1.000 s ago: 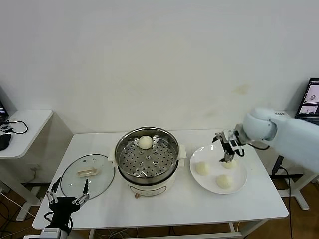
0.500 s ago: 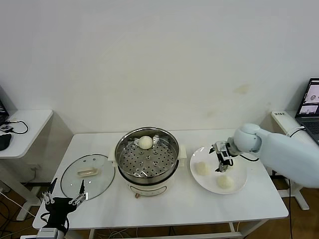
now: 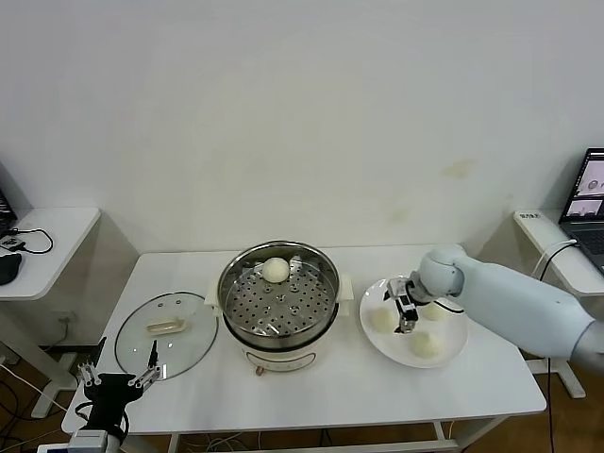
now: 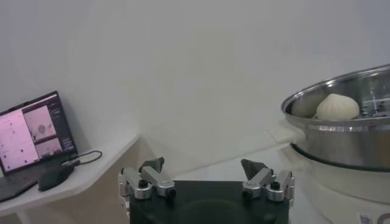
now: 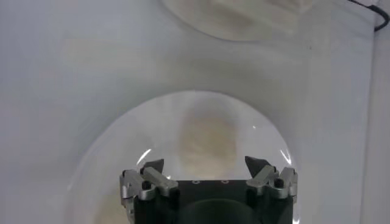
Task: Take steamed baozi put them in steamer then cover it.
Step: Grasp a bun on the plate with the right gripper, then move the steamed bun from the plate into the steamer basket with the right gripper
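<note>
Since one second ago: right tool shifted from the plate's far right edge toward the steamer side, now low over the white plate, just beside the bun nearest the steamer; left tool dropped slightly at the worktop's front left corner.

Head view: steamer at centre of the white worktop, uncovered, perforated tray exposed. One steamed baozi on the tray, at the far side. Three buns on the plate to the right of the steamer: one nearest the steamer, one at the front, one at the far right, partly hidden behind the right arm. Glass cover flat on the worktop left of the steamer, cream handle up. Right tool spread wide, holding nothing. Left tool idle below the cover, spread wide, empty. Laptop on a side desk at far right.

Left wrist view: left tool with both fingertips well apart, nothing between them. Steamer wall beyond, one baozi showing above the rim. Laptop and mouse on a side desk.

Right wrist view: right tool open wide above the plate, one bun beyond the gap between the fingertips, not touched.
</note>
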